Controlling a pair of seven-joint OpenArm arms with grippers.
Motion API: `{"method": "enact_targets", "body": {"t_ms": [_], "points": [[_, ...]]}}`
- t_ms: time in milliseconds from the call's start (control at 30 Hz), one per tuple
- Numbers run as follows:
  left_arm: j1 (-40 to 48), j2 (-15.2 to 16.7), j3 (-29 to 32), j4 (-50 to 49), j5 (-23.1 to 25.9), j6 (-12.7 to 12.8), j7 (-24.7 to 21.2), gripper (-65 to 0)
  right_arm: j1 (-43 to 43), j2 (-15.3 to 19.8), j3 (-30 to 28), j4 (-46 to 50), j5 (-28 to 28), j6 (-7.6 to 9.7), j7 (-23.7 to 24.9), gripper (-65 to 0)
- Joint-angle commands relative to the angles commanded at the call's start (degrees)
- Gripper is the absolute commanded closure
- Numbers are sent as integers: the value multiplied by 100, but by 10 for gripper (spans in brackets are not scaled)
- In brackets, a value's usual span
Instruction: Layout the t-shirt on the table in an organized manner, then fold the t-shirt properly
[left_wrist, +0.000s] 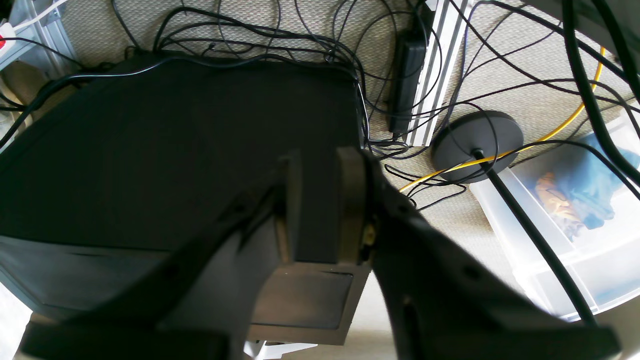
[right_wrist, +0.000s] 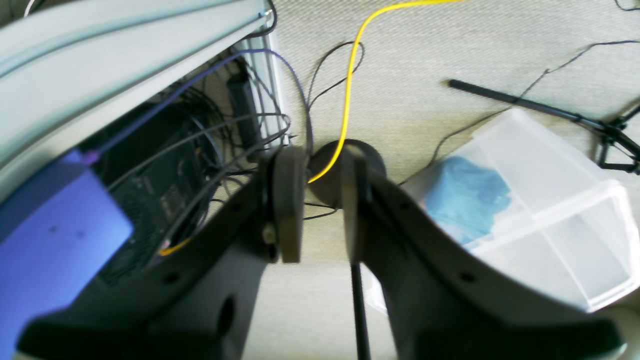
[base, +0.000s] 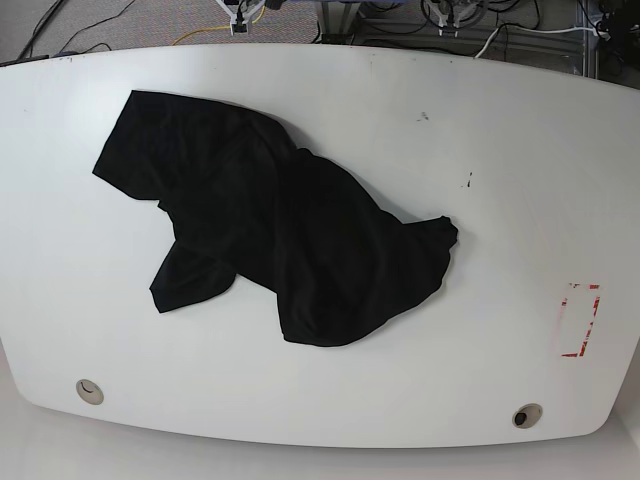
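Observation:
The black t-shirt (base: 280, 240) lies crumpled on the white table (base: 500, 150), spread from the far left toward the middle, with one sleeve pointing to the front left. No print shows on it. Both grippers partly appear at the top edge of the base view. My left gripper (left_wrist: 320, 200) hangs off the table over the floor, above a black case, with a narrow gap between its fingers and nothing held. My right gripper (right_wrist: 322, 200) is also over the floor, its fingers a little apart and empty, with carpet visible between them.
The table has two grommet holes (base: 89, 391) (base: 526, 415) near its front edge and a red rectangle marking (base: 580, 320) at the right. Below on the floor are tangled cables, a black case (left_wrist: 175, 150) and a clear plastic bin (right_wrist: 540, 210) holding blue cloth.

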Motion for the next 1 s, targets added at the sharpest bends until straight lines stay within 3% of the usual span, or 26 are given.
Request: {"method": "enact_targets", "body": {"t_ms": [1000], "points": [[650, -101, -74, 961, -27, 6, -108, -98, -10, 0, -81, 32, -13, -32, 127, -125]]}}
